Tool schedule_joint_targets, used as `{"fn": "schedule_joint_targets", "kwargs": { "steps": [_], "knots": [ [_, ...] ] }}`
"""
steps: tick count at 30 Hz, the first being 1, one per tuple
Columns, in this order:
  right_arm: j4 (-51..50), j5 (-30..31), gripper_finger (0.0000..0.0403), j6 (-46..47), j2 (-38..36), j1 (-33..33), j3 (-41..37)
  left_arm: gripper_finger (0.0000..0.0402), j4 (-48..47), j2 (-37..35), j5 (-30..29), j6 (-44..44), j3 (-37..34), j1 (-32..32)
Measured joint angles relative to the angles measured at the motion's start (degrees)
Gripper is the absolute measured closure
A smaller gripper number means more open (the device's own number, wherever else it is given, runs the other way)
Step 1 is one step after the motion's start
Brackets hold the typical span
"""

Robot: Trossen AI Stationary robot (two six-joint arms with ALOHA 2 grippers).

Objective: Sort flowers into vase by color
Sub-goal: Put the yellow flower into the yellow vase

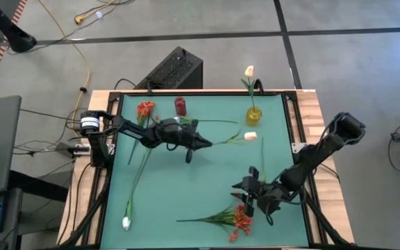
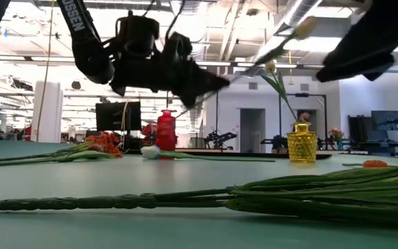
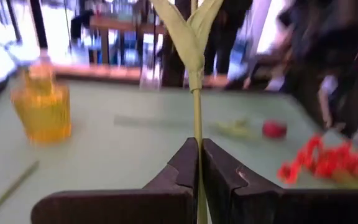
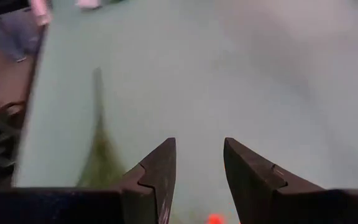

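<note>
My left gripper (image 1: pixel 201 143) hovers over the middle of the green mat, shut on a white-budded flower whose bud (image 1: pixel 250 136) points at the table's right. The yellow vase (image 1: pixel 253 114) stands just beyond it on the far side and holds one white flower (image 1: pixel 248 71). A red vase (image 1: pixel 180 105) stands at the far edge. My right gripper (image 1: pixel 251 196) is open and low over the mat, next to a red-orange flower (image 1: pixel 240 221) lying near the near edge. Another red-orange flower (image 1: pixel 145 109) and a white one (image 1: pixel 126 222) lie on the left. My left gripper pinches the flower's green stem (image 3: pixel 197 146) between its two fingers, below the leaves (image 3: pixel 188 34). It comes level from the table's left, and the stem runs on past the fingertips. The flower is lifted clear, its bud end (image 2: pixel 301 28) tilted upward.
A long stem with leaves (image 2: pixel 185 200) lies across the mat's near side. A small dark red bud (image 3: pixel 274 129) rests on the mat ahead of my left gripper. A raised frame (image 1: pixel 287 139) borders the mat. A black box (image 1: pixel 174 69) sits beyond the far edge.
</note>
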Motion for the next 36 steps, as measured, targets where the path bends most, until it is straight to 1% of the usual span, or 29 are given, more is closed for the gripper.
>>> {"fn": "schedule_joint_targets", "kwargs": {
  "steps": [2, 4, 8, 9, 11, 12, 13, 16, 18, 22, 28, 30, 32, 36],
  "knots": [
    [-0.9, 2.5, 0.0243, -0.8, -0.5, -0.4, 0.0, 0.0402, 4.8, 0.0, 1.9, -2.1, 0.0, 0.3],
    [-2.6, 6.1, 0.0243, -1.5, -0.7, -0.3, 0.0, 0.0401, 10.4, 0.0, 5.1, -4.9, 0.0, 0.8],
    [-1.1, 18.7, 0.0243, -5.7, -0.7, -1.8, 0.0, 0.0401, 19.6, 0.0, 11.5, -10.1, 0.0, 1.4],
    [0.7, 20.6, 0.0243, -7.4, -0.6, -3.0, 0.0, 0.0401, 21.0, 0.0, 12.8, -10.8, 0.0, 1.4],
    [4.7, 21.2, 0.0243, -12.1, -0.5, -6.0, 0.0, 0.0401, 22.5, 0.0, 15.0, -11.8, 0.0, 1.0],
    [7.6, 20.2, 0.0243, -15.0, -0.5, -7.7, 0.0, 0.0401, 22.6, 0.0, 15.6, -11.8, 0.0, 0.7],
    [10.7, 17.4, 0.0243, -18.3, -0.4, -9.6, 0.0, 0.0401, 22.6, 0.0, 16.0, -11.7, 0.0, 0.6],
    [19.5, 6.0, 0.0243, -29.5, -0.4, -14.7, 0.0, 0.0401, 22.3, 0.0, 17.9, -11.5, 0.0, 0.5],
    [23.7, 2.1, 0.0243, -35.4, -0.9, -17.1, 0.0, 0.0401, 22.4, 0.0, 19.3, -11.4, 0.0, 0.7],
    [26.9, 0.1, 0.0230, -43.3, -3.4, -20.1, 0.0, 0.0401, 22.6, 0.0, 21.2, -11.4, 0.0, 1.4],
    [32.6, -4.2, 0.0189, -50.2, -5.4, -22.9, 0.0, 0.0401, 22.6, 0.0, 21.6, -11.1, 0.0, 2.4],
    [33.8, -4.8, 0.0179, -51.5, -5.4, -23.8, 0.0, 0.0401, 22.7, 0.0, 21.7, -10.2, 0.0, 2.3],
    [34.5, -6.6, 0.0174, -51.9, -5.2, -25.1, 0.0, 0.0401, 22.7, 0.0, 21.5, -9.4, 0.0, 2.3],
    [34.5, -11.0, 0.0175, -51.3, -5.1, -27.5, 0.0, 0.0401, 22.7, 0.0, 19.6, -9.2, 0.0, 2.2]
  ]
}}
